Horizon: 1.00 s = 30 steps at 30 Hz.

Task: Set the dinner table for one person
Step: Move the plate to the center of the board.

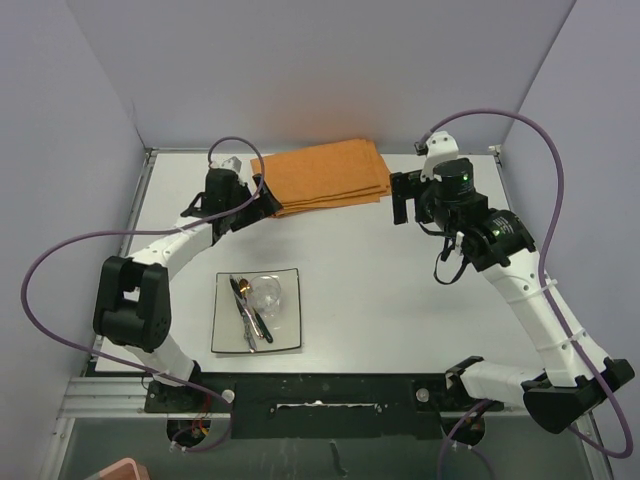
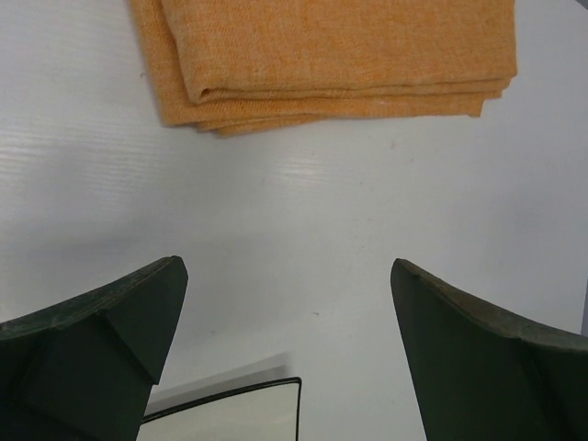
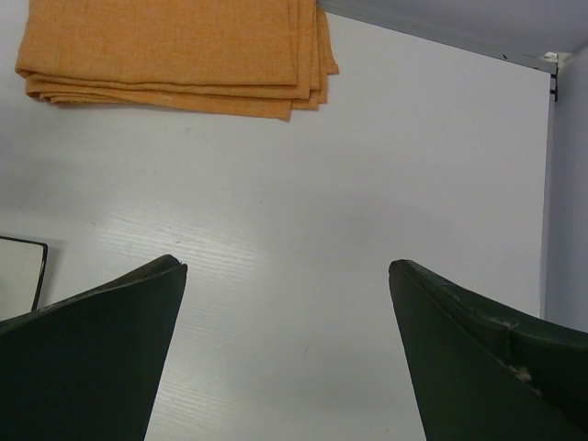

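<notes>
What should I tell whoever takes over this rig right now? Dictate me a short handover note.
Left hand: open and empty, over the dinner table, just short of the folded orange cloth.
Right hand: open and empty, near the cloth's right end.
Square plate: near-left part of the table, with cutlery and a clear glass item lying on it.
Done: nothing laid out yet.
Left: probably place the cloth first, then set out the plate, cutlery and glass.
</notes>
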Each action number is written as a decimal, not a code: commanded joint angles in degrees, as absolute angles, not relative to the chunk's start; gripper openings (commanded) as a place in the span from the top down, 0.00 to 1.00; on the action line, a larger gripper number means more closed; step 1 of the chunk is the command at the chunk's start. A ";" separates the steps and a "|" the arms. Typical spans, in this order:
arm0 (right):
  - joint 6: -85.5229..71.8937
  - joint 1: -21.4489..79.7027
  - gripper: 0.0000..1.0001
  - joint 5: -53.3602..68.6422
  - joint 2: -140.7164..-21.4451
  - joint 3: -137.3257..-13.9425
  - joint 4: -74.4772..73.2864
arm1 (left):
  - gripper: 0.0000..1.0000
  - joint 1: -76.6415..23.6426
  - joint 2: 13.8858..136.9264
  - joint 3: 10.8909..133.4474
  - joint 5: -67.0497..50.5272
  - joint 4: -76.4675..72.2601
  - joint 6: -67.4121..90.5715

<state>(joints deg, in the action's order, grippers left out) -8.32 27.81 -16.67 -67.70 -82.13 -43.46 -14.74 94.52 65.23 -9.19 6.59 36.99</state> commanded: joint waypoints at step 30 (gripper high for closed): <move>-15.60 34.63 1.00 -1.28 -88.76 -77.63 -47.56 | 1.00 -20.48 58.50 71.53 10.29 27.14 18.60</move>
